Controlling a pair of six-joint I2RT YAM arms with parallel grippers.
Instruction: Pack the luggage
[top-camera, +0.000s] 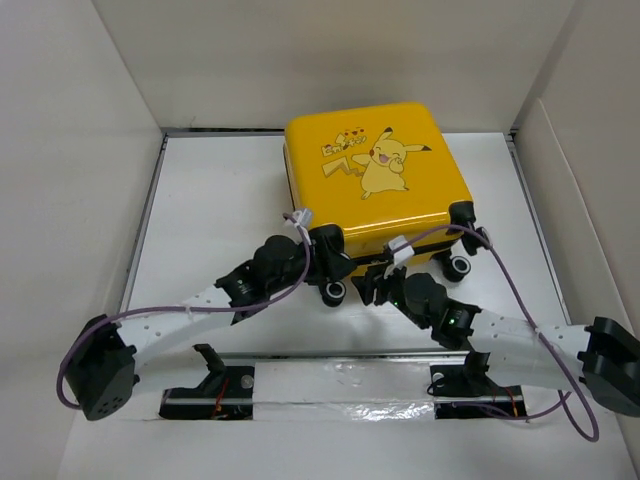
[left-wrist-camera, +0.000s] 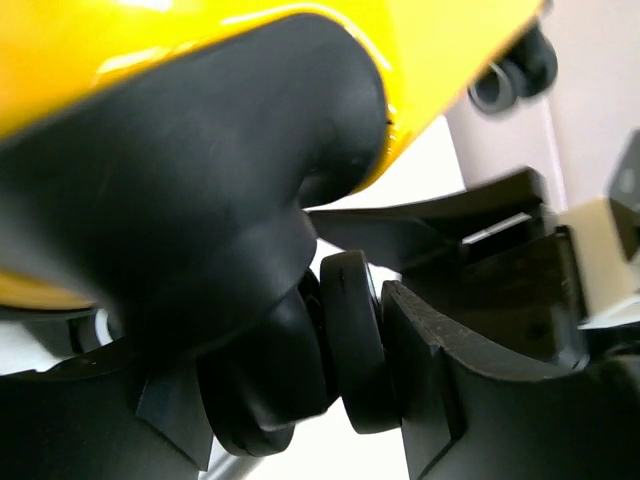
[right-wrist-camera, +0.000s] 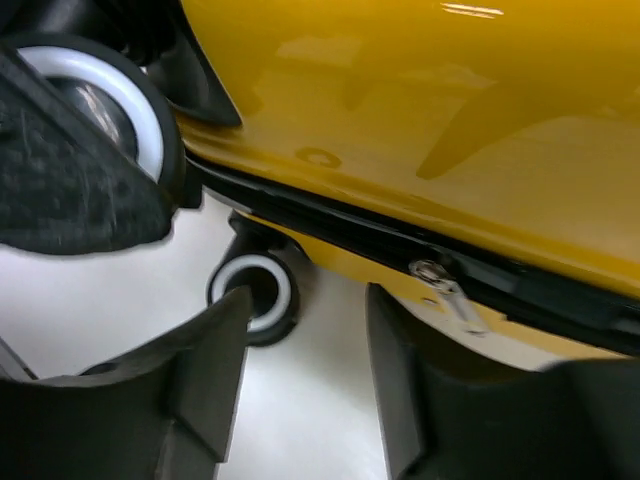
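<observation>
The table (top-camera: 220, 190) is white and flat. Tall white walls stand on three sides of it: a left wall (top-camera: 70, 150), a back wall (top-camera: 330, 60) and a right wall (top-camera: 590, 180). A thin dark line (top-camera: 220, 131) runs where the back wall meets the table. A grey rail (top-camera: 143, 225) runs down the table's left edge. A shiny white strip (top-camera: 340, 385) lies along the near edge. The light is soft and even.
</observation>
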